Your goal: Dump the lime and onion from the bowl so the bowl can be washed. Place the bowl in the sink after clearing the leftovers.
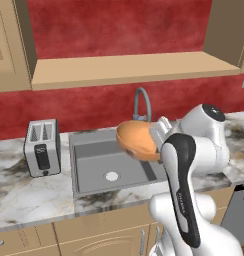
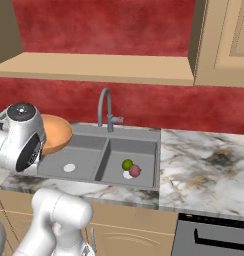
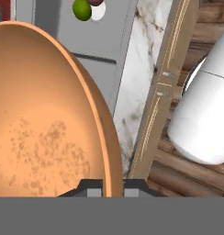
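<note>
Gripped by its rim, the bowl (image 3: pixel 45 119) is pinched between the closed fingers of the gripper (image 3: pixel 109 190), tipped on edge above the left basin of the sink (image 2: pixel 86 150), its speckled inside bare. Further right, the lime (image 2: pixel 127 164) and the onion (image 2: pixel 135 171) lie touching in the right basin, over its drain.

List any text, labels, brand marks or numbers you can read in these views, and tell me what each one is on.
None: no readable text in any view.
Toaster: a dark front panel with a pale mark, too small to read as a word or number.
Bowl: brown speckles inside, no lettering.
Sink, faucet, lime and onion: no markings.
</note>
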You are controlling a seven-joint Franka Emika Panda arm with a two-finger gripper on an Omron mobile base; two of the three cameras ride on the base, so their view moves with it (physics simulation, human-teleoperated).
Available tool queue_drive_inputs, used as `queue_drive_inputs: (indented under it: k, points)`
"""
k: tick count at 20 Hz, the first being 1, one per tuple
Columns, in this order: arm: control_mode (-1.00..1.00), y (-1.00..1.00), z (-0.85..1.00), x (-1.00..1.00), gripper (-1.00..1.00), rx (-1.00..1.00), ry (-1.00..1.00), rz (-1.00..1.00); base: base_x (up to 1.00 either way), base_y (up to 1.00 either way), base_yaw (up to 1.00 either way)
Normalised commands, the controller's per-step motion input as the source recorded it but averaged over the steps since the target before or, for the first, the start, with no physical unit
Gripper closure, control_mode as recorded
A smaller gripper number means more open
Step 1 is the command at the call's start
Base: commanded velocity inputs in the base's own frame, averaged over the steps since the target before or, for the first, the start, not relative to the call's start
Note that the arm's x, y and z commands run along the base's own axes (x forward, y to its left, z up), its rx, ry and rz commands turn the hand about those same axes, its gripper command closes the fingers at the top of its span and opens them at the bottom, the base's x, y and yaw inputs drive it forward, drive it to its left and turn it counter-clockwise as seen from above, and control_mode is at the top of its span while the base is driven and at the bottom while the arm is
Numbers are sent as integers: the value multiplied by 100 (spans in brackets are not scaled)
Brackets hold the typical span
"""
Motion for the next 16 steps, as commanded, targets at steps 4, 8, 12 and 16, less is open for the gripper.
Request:
queue_drive_inputs:
  k: [4, 8, 12, 16]
  points:
    - [-100, 63, 0, 39, 100, 11, 4, -35, 0, 0, 0]
    - [-100, 41, 0, 57, 100, 14, 12, -47, 0, 0, 0]
    - [-100, 28, 0, 56, 100, 10, 21, -41, 0, 0, 0]
    - [-100, 7, -10, 19, 100, 1, 18, -9, 0, 0, 0]
